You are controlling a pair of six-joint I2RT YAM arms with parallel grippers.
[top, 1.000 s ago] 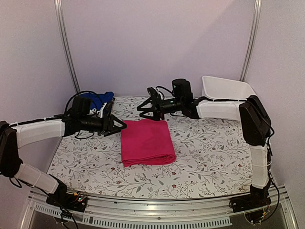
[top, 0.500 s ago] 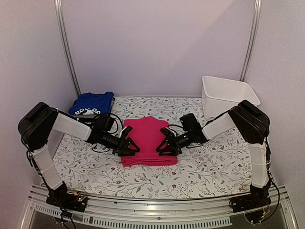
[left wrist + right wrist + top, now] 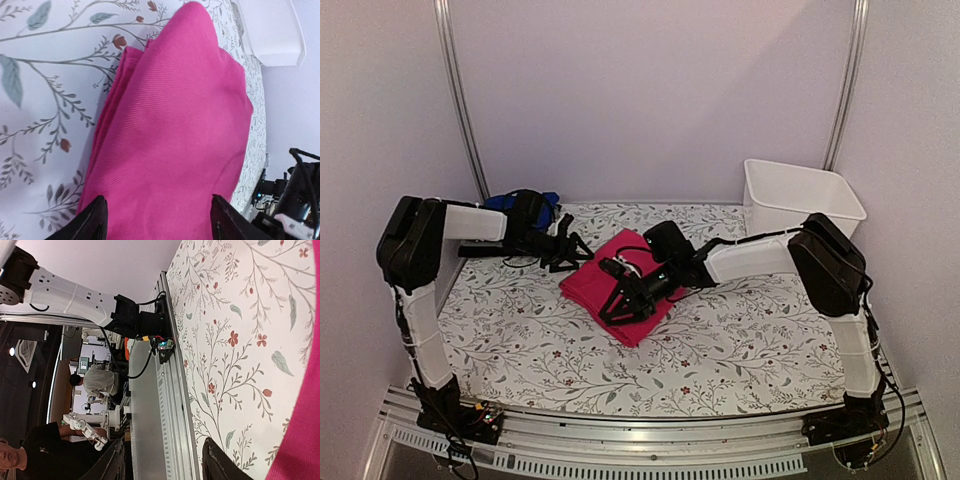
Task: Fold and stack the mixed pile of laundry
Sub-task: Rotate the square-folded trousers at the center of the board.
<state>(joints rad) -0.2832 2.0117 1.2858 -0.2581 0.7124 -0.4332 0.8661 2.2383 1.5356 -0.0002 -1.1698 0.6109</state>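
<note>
Left of the white bin point(image 3: 790, 215) and nearer to us than it, we find the magenta-pink garment point(image 3: 585, 285) lying as a folded packet on the floral table covering point(image 3: 760, 320). Half a second earlier its edges run square to the bin's front wall, with a gripper at each near corner. Now the packet sits turned to a diamond, one corner pointing at the near edge, and it appears to lie slightly farther from the bin. The left gripper point(image 3: 157, 200) has left the near corner for the side of the packet away from the bin. Its wrist view shows the fingers apart with pink cloth spread below them, and nothing is clamped. The right gripper point(image 3: 164, 445) reaches in from the bin's side and hangs over the middle of the packet. Its fingers are likewise apart, with only the covering and a pink margin beyond them. The royal-blue garment point(image 3: 548, 200) keeps its place at the back, farthest from the bin, and is now partly hidden by the left arm. We see no grey shirt. We judge that folding of the pink piece is finished and that the turn only realigns it in place. Stacking is not yet done, and with both grippers released a fresh grasp seems needed first.
</note>
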